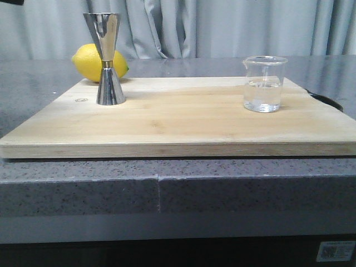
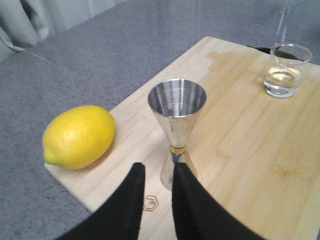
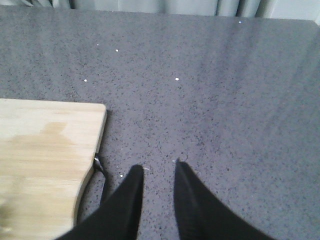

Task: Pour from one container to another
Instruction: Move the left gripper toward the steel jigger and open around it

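The clear glass beaker (image 1: pixel 264 83) stands upright on the right part of the wooden board (image 1: pixel 183 125), about a third full of clear liquid. The steel jigger (image 1: pixel 109 61) with a gold waist band stands upright on the board's left part. Only a dark bit of my left gripper shows in the front view. In the left wrist view my left gripper (image 2: pixel 157 167) hovers open just short of the jigger (image 2: pixel 176 107), whose base shows past one fingertip; the beaker (image 2: pixel 285 70) is far across the board. My right gripper (image 3: pixel 157 166) is open over bare grey counter beside the board's corner (image 3: pixel 45 150).
A yellow lemon (image 1: pixel 88 62) lies behind the jigger at the board's back left edge, also close beside it in the left wrist view (image 2: pixel 79 136). A black loop (image 3: pixel 102 177) hangs at the board's right corner. Grey curtains close off the back.
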Action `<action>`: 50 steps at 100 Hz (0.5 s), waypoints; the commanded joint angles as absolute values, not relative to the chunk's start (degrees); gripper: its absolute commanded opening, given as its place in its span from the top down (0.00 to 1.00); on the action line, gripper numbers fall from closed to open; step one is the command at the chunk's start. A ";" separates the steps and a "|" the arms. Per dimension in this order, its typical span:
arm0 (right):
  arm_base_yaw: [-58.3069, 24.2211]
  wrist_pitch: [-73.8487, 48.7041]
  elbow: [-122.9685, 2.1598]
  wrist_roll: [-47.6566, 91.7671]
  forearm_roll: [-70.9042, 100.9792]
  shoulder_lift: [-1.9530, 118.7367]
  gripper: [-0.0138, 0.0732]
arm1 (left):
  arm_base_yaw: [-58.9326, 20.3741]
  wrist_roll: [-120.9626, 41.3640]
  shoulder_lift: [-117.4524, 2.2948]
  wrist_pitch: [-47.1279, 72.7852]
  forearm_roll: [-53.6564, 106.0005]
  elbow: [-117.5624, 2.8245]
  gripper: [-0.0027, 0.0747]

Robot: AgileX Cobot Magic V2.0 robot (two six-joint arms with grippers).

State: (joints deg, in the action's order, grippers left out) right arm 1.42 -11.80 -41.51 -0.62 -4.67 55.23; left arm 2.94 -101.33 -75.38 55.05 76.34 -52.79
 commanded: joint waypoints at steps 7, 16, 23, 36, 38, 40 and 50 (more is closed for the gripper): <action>1.48 -4.93 -43.58 0.00 -6.09 54.81 0.42 | 2.52 -101.59 -77.69 59.16 85.44 -54.68 0.42; 1.48 -4.82 -43.58 0.00 -6.09 54.81 0.33 | 2.52 -101.67 -78.82 58.77 87.44 -54.68 0.26; 1.48 -4.82 -43.58 0.00 -6.09 54.81 0.29 | 2.52 -102.85 -79.45 58.66 88.22 -54.68 0.20; 1.48 -4.82 -43.58 0.00 -6.09 54.81 0.29 | 2.52 -106.29 -80.34 58.53 88.88 -54.68 0.20; 1.48 -4.82 -43.58 0.00 -6.09 54.81 0.29 | 2.52 -106.57 -80.46 58.23 88.87 -54.68 0.20; 1.48 -4.93 -43.58 0.00 -6.09 54.92 0.29 | 2.52 -106.70 -80.60 57.95 88.87 -54.68 0.20; 1.48 -5.83 -43.45 0.00 -5.99 55.38 0.29 | 2.52 -106.70 -80.58 57.82 89.05 -54.68 0.20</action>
State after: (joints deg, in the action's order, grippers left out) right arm 1.42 -9.35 -41.51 -0.52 -5.48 55.38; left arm 2.94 -106.10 -82.03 56.40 84.81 -52.79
